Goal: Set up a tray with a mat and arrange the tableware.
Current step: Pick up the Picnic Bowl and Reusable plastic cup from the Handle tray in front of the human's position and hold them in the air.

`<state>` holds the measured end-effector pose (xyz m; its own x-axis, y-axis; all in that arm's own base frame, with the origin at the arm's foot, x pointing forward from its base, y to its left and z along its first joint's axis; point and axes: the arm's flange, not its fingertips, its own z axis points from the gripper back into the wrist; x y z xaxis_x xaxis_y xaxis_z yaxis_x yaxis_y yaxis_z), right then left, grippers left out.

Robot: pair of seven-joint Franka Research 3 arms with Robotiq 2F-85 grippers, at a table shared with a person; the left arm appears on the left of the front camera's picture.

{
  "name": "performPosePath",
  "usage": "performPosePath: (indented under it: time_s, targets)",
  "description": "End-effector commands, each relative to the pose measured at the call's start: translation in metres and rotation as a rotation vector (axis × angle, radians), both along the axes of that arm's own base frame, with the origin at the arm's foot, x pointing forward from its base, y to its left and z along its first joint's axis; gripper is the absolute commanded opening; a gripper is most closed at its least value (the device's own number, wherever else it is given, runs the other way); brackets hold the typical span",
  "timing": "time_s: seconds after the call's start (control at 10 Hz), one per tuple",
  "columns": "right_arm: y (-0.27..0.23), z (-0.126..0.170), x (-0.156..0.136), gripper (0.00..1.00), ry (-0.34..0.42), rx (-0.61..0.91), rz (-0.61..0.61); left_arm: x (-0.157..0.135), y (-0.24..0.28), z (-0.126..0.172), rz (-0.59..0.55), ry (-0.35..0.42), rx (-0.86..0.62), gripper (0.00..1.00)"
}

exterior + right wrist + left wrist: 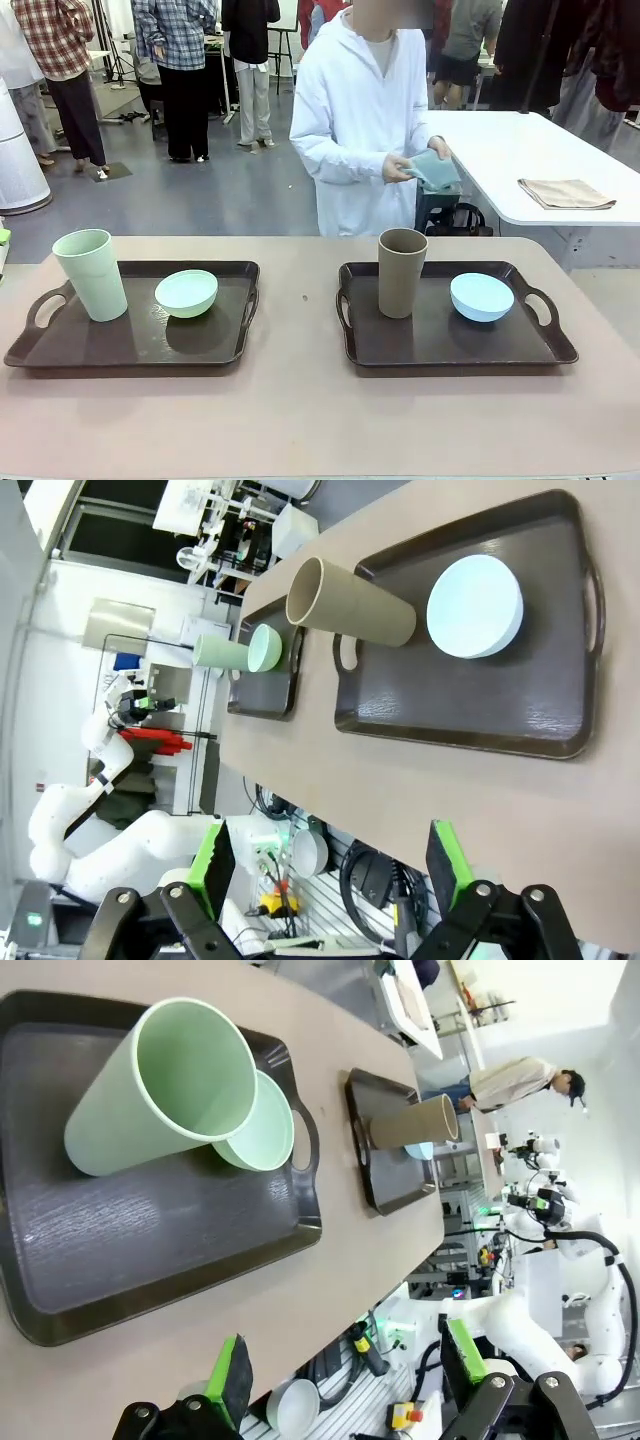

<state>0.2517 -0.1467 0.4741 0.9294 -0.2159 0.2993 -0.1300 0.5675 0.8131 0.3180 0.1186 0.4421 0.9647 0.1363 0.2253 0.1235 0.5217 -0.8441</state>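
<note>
Left fingers (232,1380) spread wide, empty, hovering off the near bench (300,410) edge. Right fingers (213,865) likewise wide and empty. Pale green cup (92,275) and pale green bowl (186,293) on the 9 o'clock tray (130,352). Brown cup (401,272) and light blue bowl (481,297) on the 3 o'clock tray (440,352). Person's hands (396,168) at 12 hold a folded blue mat (437,170).

Two of each kind were counted.
There were two dark brown rectangular plastic trays with cut-out handles, the left tray (140,342) and the right tray (450,342); two tall handleless matte cups, the pale green cup (91,274) and the brown cup (401,272); two small round matte bowls, the pale green bowl (186,293) and the light blue bowl (481,297); and two folded cloths — the pale blue-green cloth (434,169) and the tan cloth (565,193).
</note>
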Motion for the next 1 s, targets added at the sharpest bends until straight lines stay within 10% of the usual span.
performPosePath:
  time_s: [0.0,0.9]
  targets:
    - [-0.0016,0.0028,0.0007,1.00,-0.023,0.016,-0.004,0.0014,-0.0002,-0.0003,-0.001,-0.005,-0.016,1.00]
    - [-0.0016,0.0028,0.0007,1.00,-0.023,0.016,-0.004,0.0014,-0.0002,-0.0003,-0.001,-0.005,-0.016,1.00]
